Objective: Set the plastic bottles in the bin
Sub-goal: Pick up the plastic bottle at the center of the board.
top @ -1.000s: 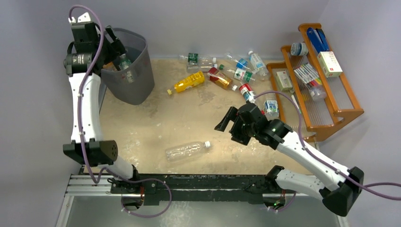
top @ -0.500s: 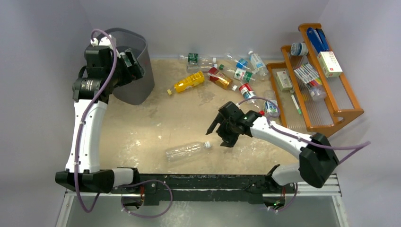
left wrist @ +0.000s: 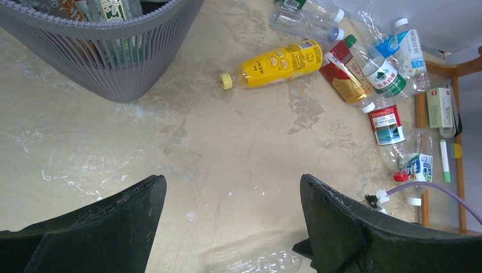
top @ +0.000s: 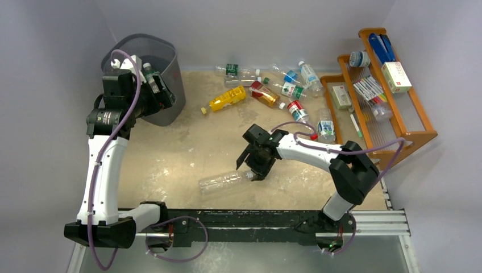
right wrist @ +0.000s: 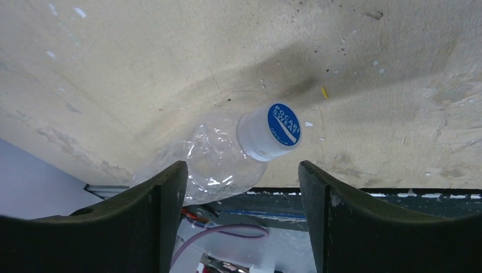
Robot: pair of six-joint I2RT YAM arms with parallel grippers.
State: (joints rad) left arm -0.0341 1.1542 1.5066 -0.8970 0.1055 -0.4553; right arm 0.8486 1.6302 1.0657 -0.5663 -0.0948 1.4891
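Clear plastic, crumpled and label-less: one bottle point(top: 221, 181) lies alone on its side near the front of the bench point(top: 182, 142), well apart from the others. Its long axis runs roughly left to right in the top view, with the white-and-blue cap point(right wrist: 273, 129) at the right end, tipped slightly toward the far side.

A second ago the right gripper point(top: 248, 169) hung further right, away from this bottle; now it has come down over the cap end. In the right wrist view its fingers point(right wrist: 165, 193) stand on either side of the neck and shoulder, still apart – not yet closed on it. The bottle itself has not shifted.

The left gripper point(left wrist: 233, 187) was over the bin point(top: 170, 105), already open, a second ago. It has since pulled back to the bin's near side, and it is spread wide with nothing between the fingers. Bottles show inside the bin's ribbed wall point(left wrist: 113, 74).

The remaining bottles, including a yellow one point(top: 227, 98), lie heaped along the far edge, pointing various ways – just left of the wooden rack point(top: 423, 136).
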